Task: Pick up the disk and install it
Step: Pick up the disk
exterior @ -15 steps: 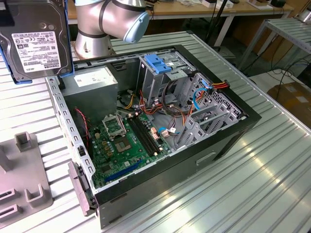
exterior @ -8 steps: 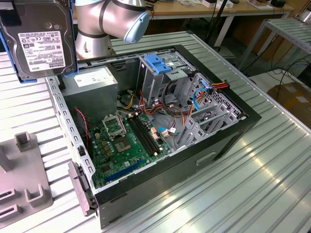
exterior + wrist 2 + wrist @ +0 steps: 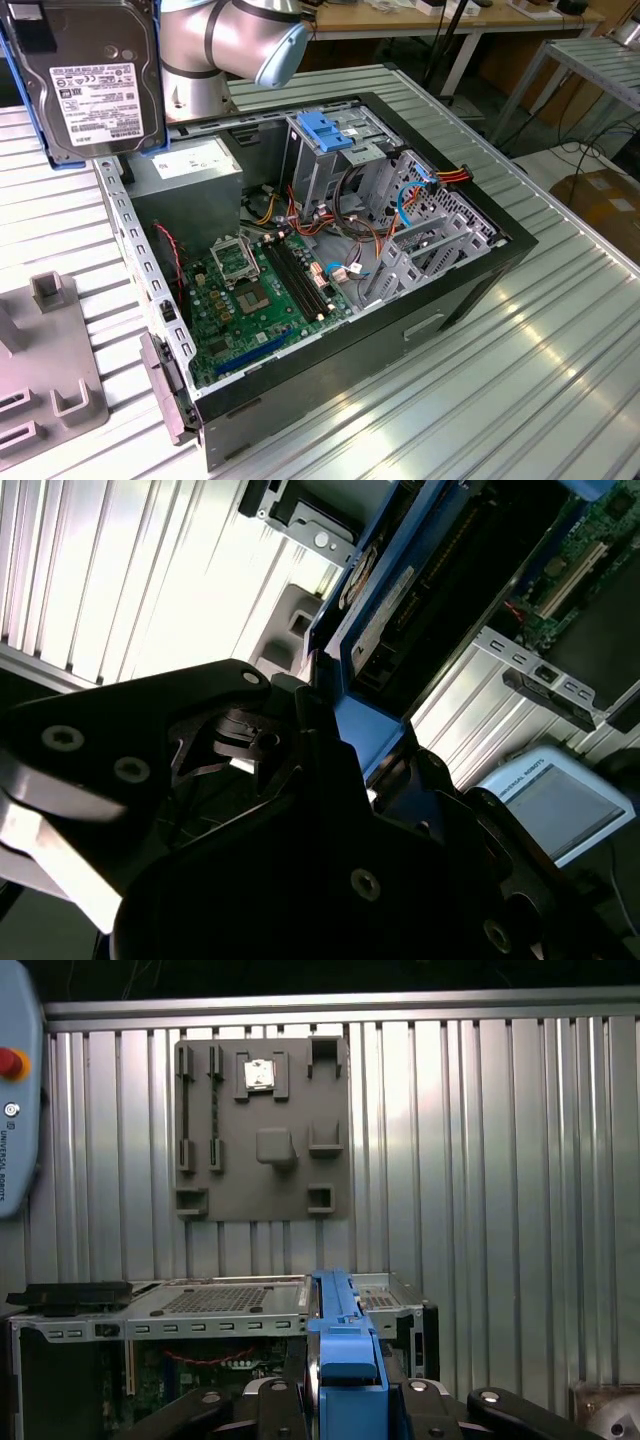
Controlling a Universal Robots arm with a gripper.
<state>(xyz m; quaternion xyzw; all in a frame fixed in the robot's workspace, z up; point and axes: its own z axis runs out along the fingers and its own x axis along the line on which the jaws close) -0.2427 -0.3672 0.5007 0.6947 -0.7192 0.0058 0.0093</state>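
The disk (image 3: 90, 80), a silver-grey hard drive with a white barcode label and blue side rails, hangs in the air at the exterior view's upper left, above the back corner of the open computer case (image 3: 470, 270). Its label faces the camera. In the first wrist view the gripper (image 3: 345, 1385) is shut on the disk's blue rail (image 3: 345, 1345), with the black fingers (image 3: 430, 1400) pressing from both sides. In the second wrist view the disk (image 3: 385, 610) runs edge-on out of the black gripper body toward the case.
Inside the case are a metal drive cage with a blue plastic top (image 3: 325, 130), a grey power-supply box (image 3: 190, 175), the green motherboard (image 3: 250, 290) and loose cables. A grey fixture plate (image 3: 50, 360) lies on the ribbed metal table beside the case. A teach pendant (image 3: 15, 1090) lies at the table's edge.
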